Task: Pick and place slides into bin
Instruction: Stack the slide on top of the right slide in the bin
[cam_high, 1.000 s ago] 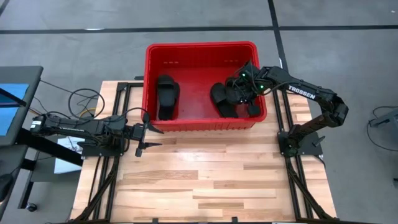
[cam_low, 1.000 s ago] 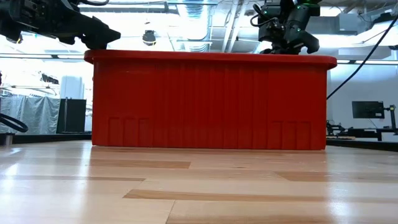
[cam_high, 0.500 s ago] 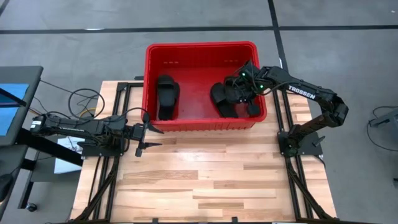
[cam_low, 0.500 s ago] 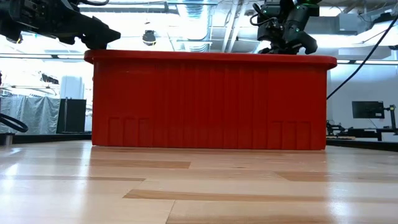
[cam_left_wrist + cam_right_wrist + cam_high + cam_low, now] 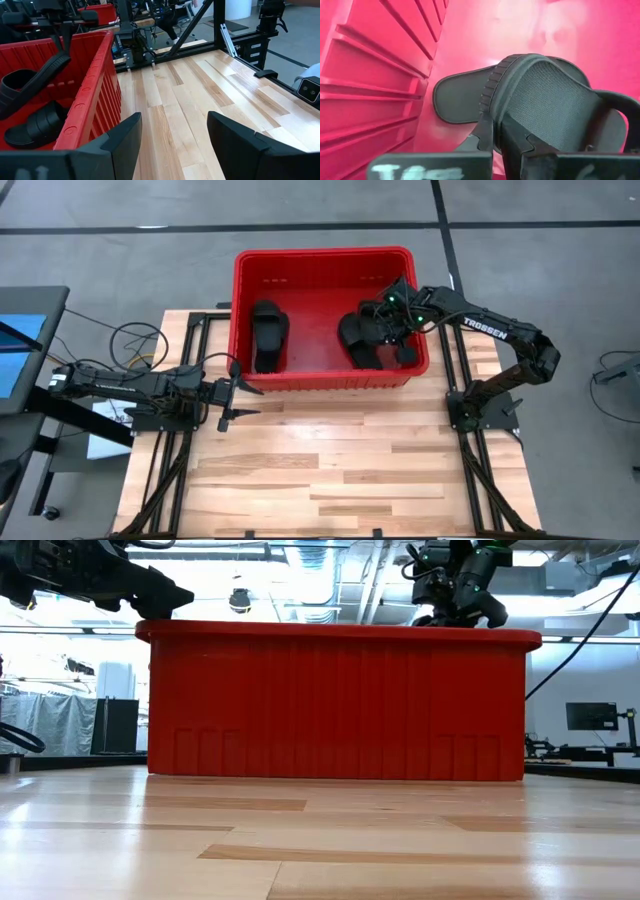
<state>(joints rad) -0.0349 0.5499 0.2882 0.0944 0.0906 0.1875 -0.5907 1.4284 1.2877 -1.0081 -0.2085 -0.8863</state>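
Note:
The red bin (image 5: 322, 260) stands at the table's far middle. One black slide lies in its left half. Another slide (image 5: 358, 340) lies in the right half. My right gripper (image 5: 396, 330) reaches down into the bin's right end and is shut on a third slide (image 5: 540, 105). My left gripper (image 5: 236, 392) is open and empty, level, just outside the bin's near left corner. My right gripper pinches the edge of the slide's wide strap (image 5: 492, 112) between its two fingers. The fingers (image 5: 520, 142) come from above, slanting down from the table's right side. The sole (image 5: 455, 100) shows beyond the strap, next to the bin's wall; I cannot tell whether it rests on the floor.
The bin's ribbed near wall (image 5: 375, 75) is close beside the held slide. The bin's near wall (image 5: 335, 700) rises above the wooden tabletop (image 5: 330, 460). Black frame rails (image 5: 470, 450) run along both table sides.

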